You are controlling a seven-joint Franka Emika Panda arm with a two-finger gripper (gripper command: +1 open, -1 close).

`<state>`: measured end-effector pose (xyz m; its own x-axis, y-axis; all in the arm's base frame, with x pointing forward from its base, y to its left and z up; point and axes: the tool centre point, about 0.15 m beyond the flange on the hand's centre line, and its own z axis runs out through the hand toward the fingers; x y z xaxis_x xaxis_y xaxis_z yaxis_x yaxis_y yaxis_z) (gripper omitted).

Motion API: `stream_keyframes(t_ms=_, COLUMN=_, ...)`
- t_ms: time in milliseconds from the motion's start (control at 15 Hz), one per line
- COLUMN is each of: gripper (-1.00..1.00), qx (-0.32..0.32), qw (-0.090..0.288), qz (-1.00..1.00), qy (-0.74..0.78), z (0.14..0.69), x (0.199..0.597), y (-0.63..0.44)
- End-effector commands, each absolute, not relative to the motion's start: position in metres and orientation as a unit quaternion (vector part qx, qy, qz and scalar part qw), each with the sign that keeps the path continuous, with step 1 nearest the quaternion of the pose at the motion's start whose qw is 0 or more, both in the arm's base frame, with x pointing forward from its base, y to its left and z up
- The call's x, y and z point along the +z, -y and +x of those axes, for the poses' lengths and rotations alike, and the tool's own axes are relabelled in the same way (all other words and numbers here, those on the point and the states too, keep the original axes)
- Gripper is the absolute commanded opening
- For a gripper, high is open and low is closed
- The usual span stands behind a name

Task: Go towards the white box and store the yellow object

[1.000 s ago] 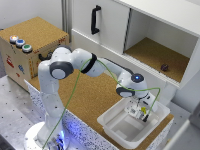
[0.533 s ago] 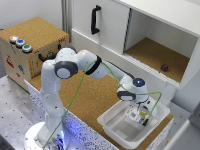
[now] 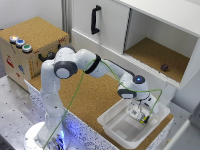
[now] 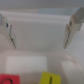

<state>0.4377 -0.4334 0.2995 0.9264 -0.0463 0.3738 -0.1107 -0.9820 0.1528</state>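
The white box (image 3: 116, 128) sits on the cork table at the exterior view's lower right. My gripper (image 3: 138, 114) hangs inside it, fingers pointing down. In the wrist view my gripper (image 4: 40, 44) is open, its two fingers (image 4: 75, 27) wide apart with nothing between them. The yellow object (image 4: 48, 78) lies on the box's white floor (image 4: 40, 55), apart from both fingers, and a small red piece (image 4: 7, 80) lies beside it. In the exterior view a small yellowish speck (image 3: 145, 120) shows just under the gripper.
A brown cork-topped box with buttons (image 3: 30, 50) stands at the exterior view's left. Behind the table is a white cabinet with a black door handle (image 3: 95, 19) and an open compartment holding a small dark object (image 3: 164, 66). The arm's base (image 3: 47, 135) is at the lower left.
The gripper has sunk slightly lower into the white box. The arm's pose is otherwise nearly the same.
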Motion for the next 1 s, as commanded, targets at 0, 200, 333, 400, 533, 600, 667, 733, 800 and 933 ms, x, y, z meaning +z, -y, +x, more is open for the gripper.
stream_keyframes(t_ms=0, gripper=1.00, qx=0.230, qw=0.020, qz=0.972, qy=0.040, z=0.461, x=0.378, y=0.382)
stream_keyframes(t_ms=200, gripper=1.00, qx=0.259, qw=0.002, qz=0.965, qy=0.051, z=0.482, x=0.415, y=0.365)
stream_keyframes(t_ms=333, gripper=1.00, qx=0.278, qw=-0.008, qz=0.959, qy=0.060, z=0.501, x=0.437, y=0.357)
stream_keyframes(t_ms=400, gripper=1.00, qx=0.288, qw=-0.009, qz=0.955, qy=0.066, z=0.510, x=0.447, y=0.354)
stream_keyframes(t_ms=533, gripper=1.00, qx=0.296, qw=-0.014, qz=0.952, qy=0.075, z=0.529, x=0.464, y=0.349)
stream_keyframes(t_ms=600, gripper=1.00, qx=0.296, qw=-0.008, qz=0.952, qy=0.078, z=0.541, x=0.471, y=0.348)
stream_keyframes(t_ms=667, gripper=1.00, qx=0.297, qw=-0.008, qz=0.952, qy=0.078, z=0.550, x=0.476, y=0.348)
stream_keyframes(t_ms=733, gripper=1.00, qx=0.297, qw=0.001, qz=0.952, qy=0.076, z=0.560, x=0.482, y=0.348)
stream_keyframes(t_ms=800, gripper=1.00, qx=0.298, qw=-0.002, qz=0.952, qy=0.075, z=0.569, x=0.488, y=0.350)
stream_keyframes(t_ms=933, gripper=1.00, qx=0.302, qw=0.005, qz=0.950, qy=0.082, z=0.585, x=0.501, y=0.353)
